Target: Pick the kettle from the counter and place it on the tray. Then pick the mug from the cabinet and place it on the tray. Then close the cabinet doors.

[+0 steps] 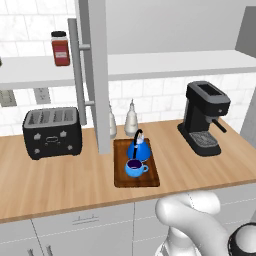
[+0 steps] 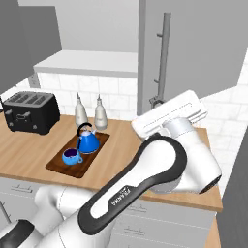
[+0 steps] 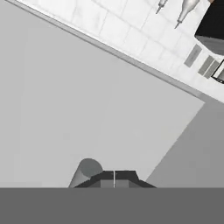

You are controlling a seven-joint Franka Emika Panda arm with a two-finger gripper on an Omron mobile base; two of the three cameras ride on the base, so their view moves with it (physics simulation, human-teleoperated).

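At the bottom of the hand view we see our jaws pressed fully together, the two dark tips meeting along a thin line with nothing between them, and the rounded end of a grey bar just beside them on the left. Behind them spreads the flat grey face of a cabinet door, viewed at a tilt, with white tile beyond its edge. From the right base view, our white arm reaches up toward the right-hand door, near its long vertical silver handle. Farther off on the light wood-grain surface lies the tray, a dark brown rectangular board with a low rim. On its nearer half sits the mug, squat and bright blue, dark purple inside, its loop handle pointing right. Just behind it, also on the tray, stands the kettle, a bright blue cone with a thin black arched handle. Beyond the tray stand two white pointed bottles, with a black toaster to the left and a black coffee machine to the right. The left-hand door stands edge-on above the tray, still open.
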